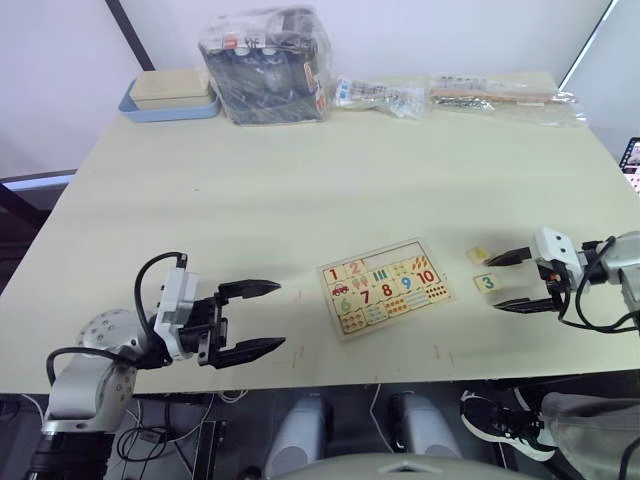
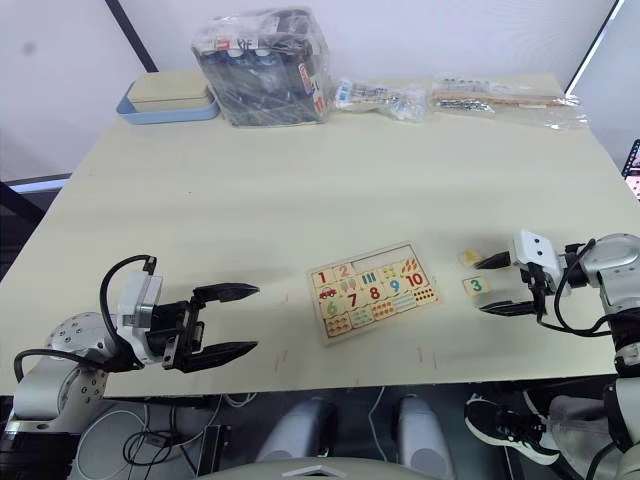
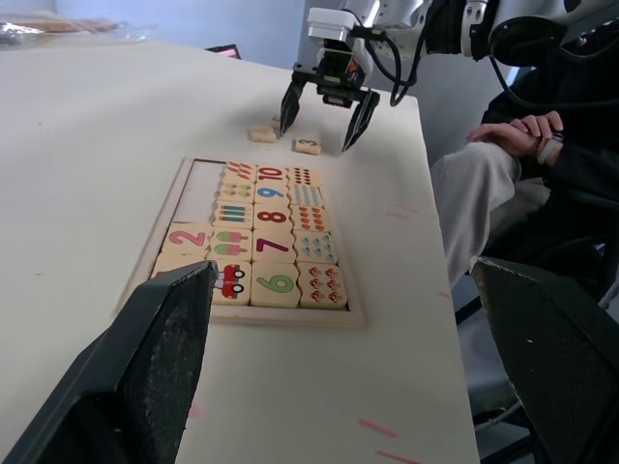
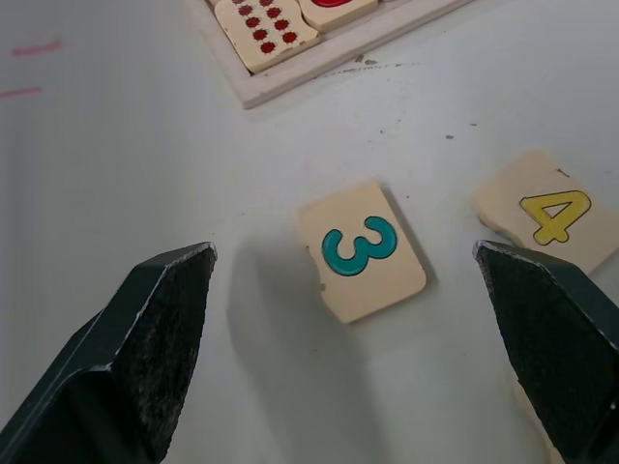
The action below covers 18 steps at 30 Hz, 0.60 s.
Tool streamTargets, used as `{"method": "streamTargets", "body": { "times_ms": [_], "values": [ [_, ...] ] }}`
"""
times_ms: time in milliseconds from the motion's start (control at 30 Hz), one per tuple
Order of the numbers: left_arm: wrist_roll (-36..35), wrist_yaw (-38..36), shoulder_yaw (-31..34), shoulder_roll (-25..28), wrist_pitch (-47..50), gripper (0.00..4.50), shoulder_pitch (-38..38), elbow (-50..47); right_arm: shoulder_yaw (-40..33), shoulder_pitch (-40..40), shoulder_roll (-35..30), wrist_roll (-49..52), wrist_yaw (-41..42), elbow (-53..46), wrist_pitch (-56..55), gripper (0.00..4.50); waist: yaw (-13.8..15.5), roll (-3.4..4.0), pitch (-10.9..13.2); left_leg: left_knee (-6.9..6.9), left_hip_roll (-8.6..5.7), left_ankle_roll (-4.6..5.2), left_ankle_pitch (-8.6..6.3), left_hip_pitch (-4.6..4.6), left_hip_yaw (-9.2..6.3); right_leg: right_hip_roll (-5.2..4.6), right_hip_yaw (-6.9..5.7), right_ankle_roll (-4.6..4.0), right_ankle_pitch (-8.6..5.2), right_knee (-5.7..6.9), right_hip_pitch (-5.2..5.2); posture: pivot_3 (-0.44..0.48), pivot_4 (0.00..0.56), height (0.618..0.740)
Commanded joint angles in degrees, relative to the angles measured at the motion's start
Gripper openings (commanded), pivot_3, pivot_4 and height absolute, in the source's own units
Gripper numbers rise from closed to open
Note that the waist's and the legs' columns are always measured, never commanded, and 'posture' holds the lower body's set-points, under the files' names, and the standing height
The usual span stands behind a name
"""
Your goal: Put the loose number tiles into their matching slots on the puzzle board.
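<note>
Jaws both spread, empty; right gripper (image 1: 522, 281) straddles "3" tile (image 1: 485, 283) beside puzzle board (image 1: 385, 286).

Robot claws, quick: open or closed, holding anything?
Left gripper: open, holding nothing.
Right gripper: open, empty, at the small light-wood tile with a green 3.

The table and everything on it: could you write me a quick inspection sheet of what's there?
Surface: pale table, a few small red marks near the front edge.
Job's things: puzzle board mostly filled, bare slots in its top row; tile 3 and tile 4 lie loose on the table beside the board.
Clutter: blue tray, plastic-wrapped box and flat plastic packets along the far edge.
Grippers: left gripper open, off the board; right gripper open around tile 3.
Cables: black cables loop at both wrists.
Surroundings: a seated person's hands beside the table.
</note>
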Motion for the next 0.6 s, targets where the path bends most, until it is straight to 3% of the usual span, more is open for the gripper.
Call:
{"method": "streamTargets", "body": {
  "times_ms": [33,100,167,600],
  "values": [
    [-1.2,0.6,1.7,0.3,-0.3,4.50,0.7,-2.5,0.8,-1.7,-0.1,0.2,0.4,1.4,-1.8,4.24,0.0,0.00,0.0,0.00,0.00,0.00,0.00,0.00,0.00,0.00,0.01,-0.01,0.01,0.00,0.00,0.000,0.150,0.740],
    [-1.3,1.0,1.9,0.3,-0.3,4.50,1.2,-3.0,1.8,-1.9,-0.1,0.5,0.4,1.6,-2.0,3.72,0.0,0.01,0.0,-0.01,0.00,0.00,0.00,0.01,-0.01,0.00,0.00,-0.02,0.01,0.00,0.00,0.000,0.150,0.740],
    [-1.4,1.4,2.0,0.4,-0.2,4.50,1.6,-3.6,2.4,-1.9,0.0,0.5,0.4,1.7,-2.5,2.75,0.0,0.02,0.0,-0.02,0.01,0.00,0.00,0.01,-0.01,0.00,0.00,-0.02,0.01,0.00,-0.01,0.000,0.150,0.740],
    [-1.7,1.6,2.6,0.4,-0.3,4.50,2.8,-3.8,2.1,-2.0,-0.5,0.3,0.4,3.3,-5.3,2.75,0.0,0.02,0.0,-0.03,0.01,0.00,0.00,0.01,-0.01,0.00,0.00,-0.04,0.02,0.00,0.00,0.000,0.150,0.740]
  ]
}}
